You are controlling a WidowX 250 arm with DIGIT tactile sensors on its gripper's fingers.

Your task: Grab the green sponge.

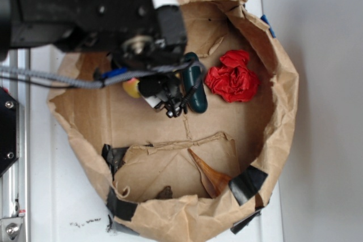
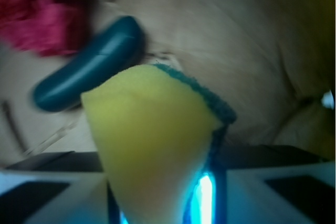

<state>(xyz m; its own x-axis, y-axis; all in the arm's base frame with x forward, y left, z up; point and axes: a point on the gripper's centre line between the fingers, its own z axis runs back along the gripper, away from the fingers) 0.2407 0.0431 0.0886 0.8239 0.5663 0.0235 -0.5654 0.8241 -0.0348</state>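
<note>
Evidently the gripper (image 2: 163,203) is clenched on the yellow, green-backed foam sponge (image 2: 152,145); grasp judged done, lift-clear unconfirmed.

exterior view straight down over paper bag (image 1: 283,83), wrist view close-up inside it — both catch red cloth (image 1: 232,76)

A: Sponge colour?
B: The green sponge (image 2: 152,145) is bright yellow foam with a dark green scouring edge. In the exterior view only a yellow patch shows.
A: Neighbouring items?
B: A dark green glossy cucumber-shaped thing (image 1: 195,90); a red ruffled cloth ball (image 1: 232,76), which reads more magenta in the blurred wrist view.
A: Container?
B: A brown paper bag (image 1: 283,89) patched with black tape (image 1: 247,184), standing on a white table (image 1: 57,196).
A: Robot?
B: A black arm (image 1: 85,9) with a blue and white band, possibly tape.
</note>
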